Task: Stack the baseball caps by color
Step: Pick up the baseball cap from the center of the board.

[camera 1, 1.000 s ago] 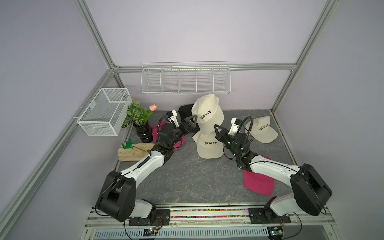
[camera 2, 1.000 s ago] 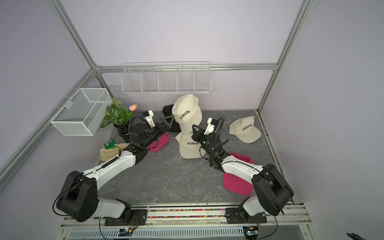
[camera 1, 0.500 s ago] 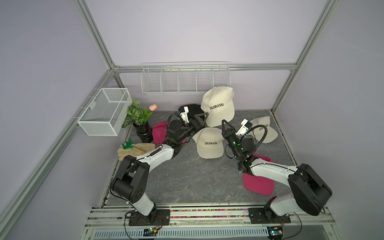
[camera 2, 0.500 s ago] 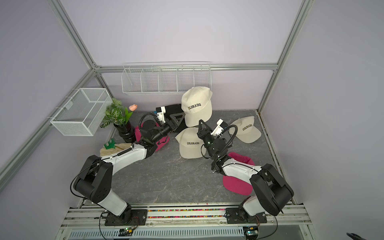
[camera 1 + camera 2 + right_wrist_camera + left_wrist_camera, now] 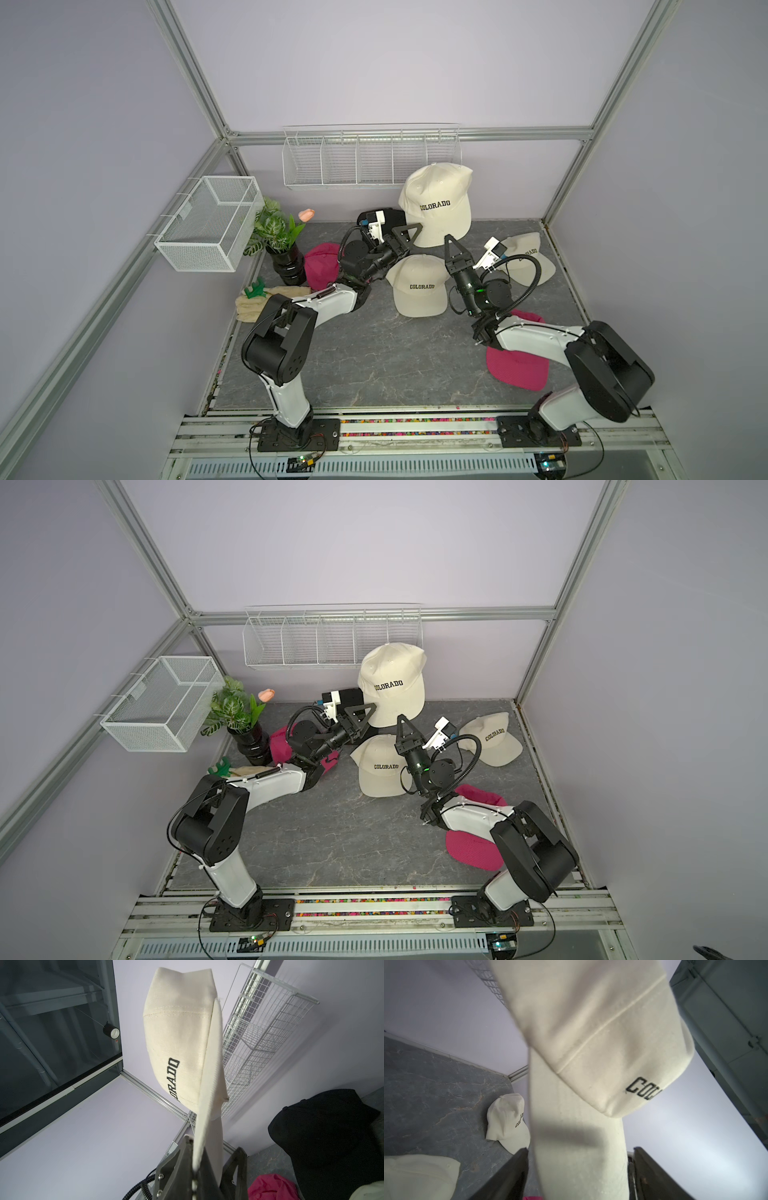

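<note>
Held the raised cream cap (image 5: 436, 203) above the table (image 5: 374, 353) by its brim in the clamped-shut right gripper (image 5: 448, 240), probably for lining up over the lower cream cap (image 5: 419, 286), with left gripper (image 5: 411, 237) jaws parted astride that brim, seemingly to steady it.

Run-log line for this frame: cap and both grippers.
raised cream COLORADO cap: held above table | right gripper: shut on its brim | left gripper: open, jaws astride brim

Overhead stereo pair; upward wrist close-ups
</note>
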